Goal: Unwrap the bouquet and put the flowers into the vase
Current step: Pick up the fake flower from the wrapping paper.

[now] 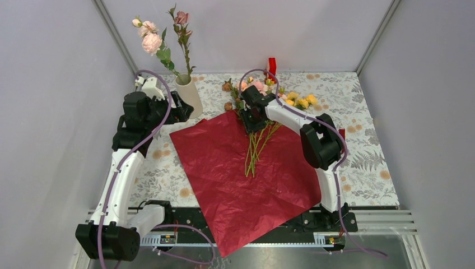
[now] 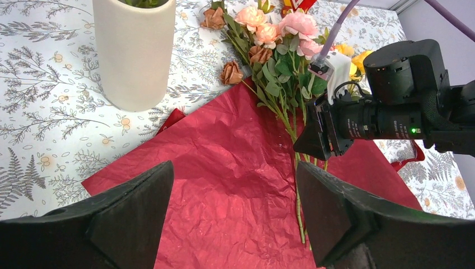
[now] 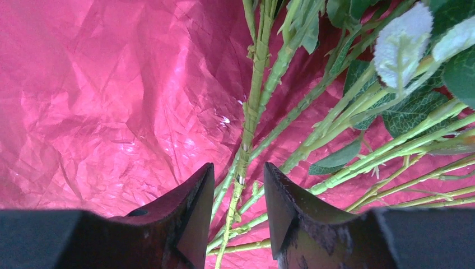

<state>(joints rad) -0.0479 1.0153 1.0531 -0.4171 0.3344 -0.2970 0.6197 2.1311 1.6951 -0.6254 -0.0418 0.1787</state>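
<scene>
Grey walls (image 1: pixel 50 84), floral tablecloth (image 1: pixel 364 162), crinkled red paper (image 1: pixel 235 185) spread flat

Top view: bright, even, diffuse light from above; grey walls (image 1: pixel 50 84) flat, no glare. Faint soft shadows under the arms (image 1: pixel 120 174) on the wrapping paper (image 1: pixel 224 185), slight sheen on its crinkles. Left wrist view: sharp mid-frame, wide-angle bending of the table (image 2: pixel 45 112) print toward the edges; left hand (image 2: pixel 234 174) near-black, soft, little detail. Right wrist view: very close, paper oversaturated pink with a white glare patch; stems (image 3: pixel 246 112) crisp at centre; leaf (image 3: pixel 400 42) top right washed out, blurred; right hand (image 3: pixel 239 168) dark, underexposed.
</scene>
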